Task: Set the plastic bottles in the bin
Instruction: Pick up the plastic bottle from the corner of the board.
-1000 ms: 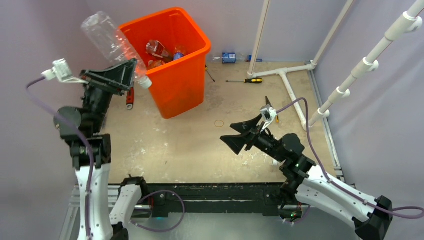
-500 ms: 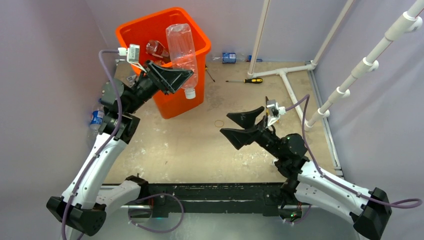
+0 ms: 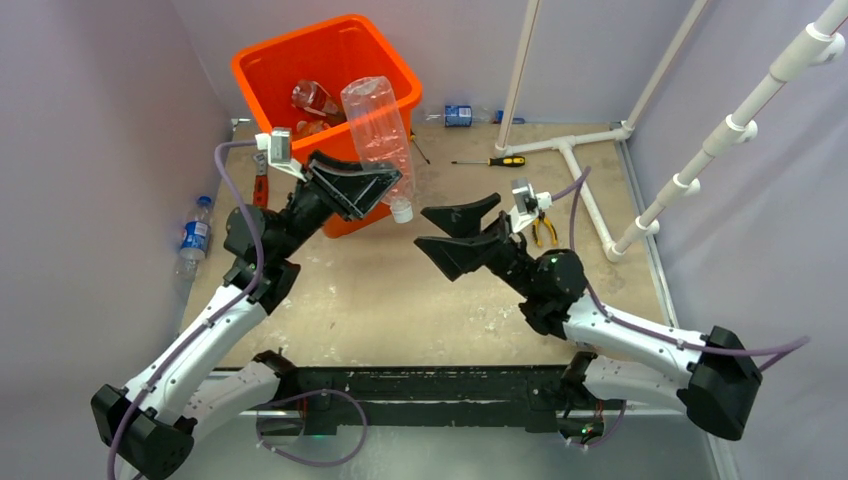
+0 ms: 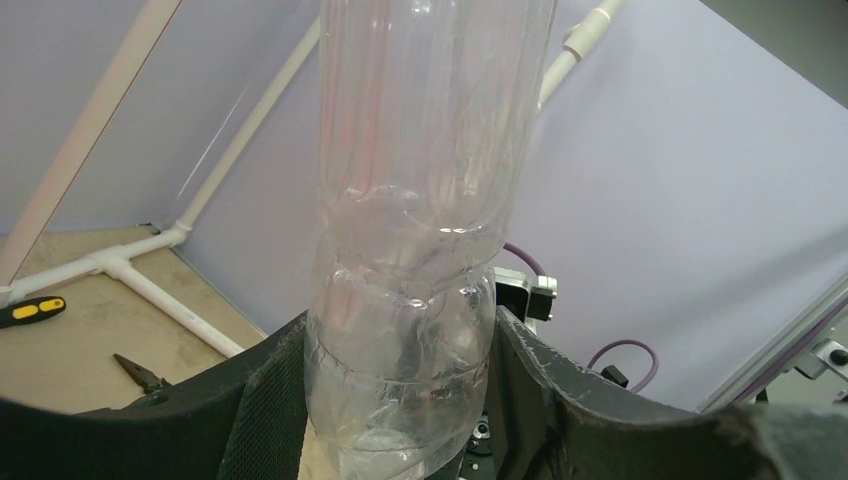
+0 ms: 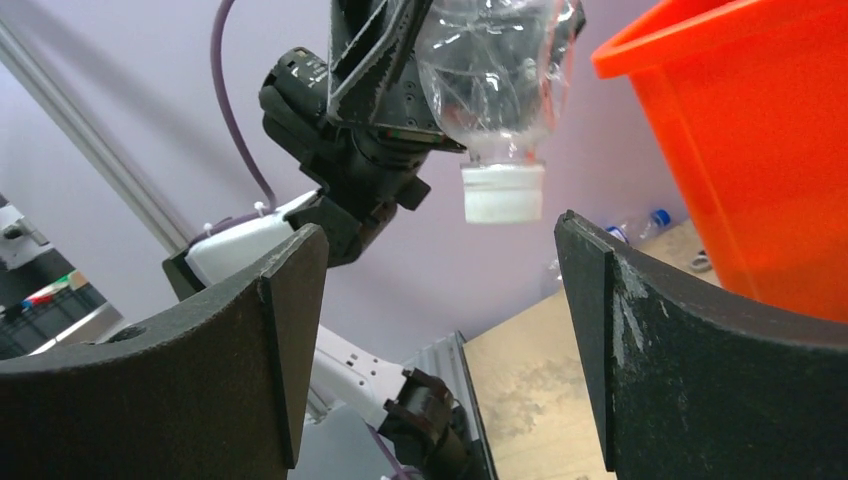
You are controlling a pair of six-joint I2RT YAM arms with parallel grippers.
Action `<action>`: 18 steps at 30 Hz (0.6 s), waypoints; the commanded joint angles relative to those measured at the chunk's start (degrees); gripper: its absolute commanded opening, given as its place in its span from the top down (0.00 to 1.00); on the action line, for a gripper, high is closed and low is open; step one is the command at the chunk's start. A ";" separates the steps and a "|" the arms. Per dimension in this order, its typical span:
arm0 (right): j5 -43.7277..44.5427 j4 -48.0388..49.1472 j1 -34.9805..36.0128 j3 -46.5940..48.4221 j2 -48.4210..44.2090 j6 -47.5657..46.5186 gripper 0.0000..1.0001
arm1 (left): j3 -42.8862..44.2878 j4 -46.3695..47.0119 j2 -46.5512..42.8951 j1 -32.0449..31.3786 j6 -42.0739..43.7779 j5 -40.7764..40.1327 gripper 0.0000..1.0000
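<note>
Several bottles point(image 3: 318, 100) in bin point(image 3: 300, 38) upper left; left end effector point(image 3: 385, 190) grips clear bottle point(image 3: 378, 125), right end effector point(image 3: 422, 228) open and empty; stray bottles point(image 3: 193, 235) remain on surface point(image 3: 350, 290).

A screwdriver point(image 3: 492, 161) with a yellow and black handle lies flat on the beige, scuffed table point(image 3: 350, 290), near the back wall. Just beside its handle, a frame of white pipes point(image 3: 567, 146) lies on the table, and more pipes go up along the purple walls point(image 3: 90, 90). Pliers point(image 3: 545, 229) with yellow handles lie nearer, beside one floor pipe and apart from the screwdriver.
</note>
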 commanded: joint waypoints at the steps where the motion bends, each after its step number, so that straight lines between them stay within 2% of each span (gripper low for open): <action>1: 0.91 5.01 2.14 5.61 3.55 -1.15 0.17 | -0.89 5.77 -2.93 -1.66 -0.07 -3.20 0.81; 9: 2.67 6.02 3.63 8.80 9.16 -1.18 0.29 | -3.83 8.23 -4.83 -2.24 -1.99 -4.01 0.81; 18: 0.88 9.21 4.17 12.26 13.63 0.14 0.43 | -7.28 12.23 -5.06 -3.07 -4.61 -4.41 0.81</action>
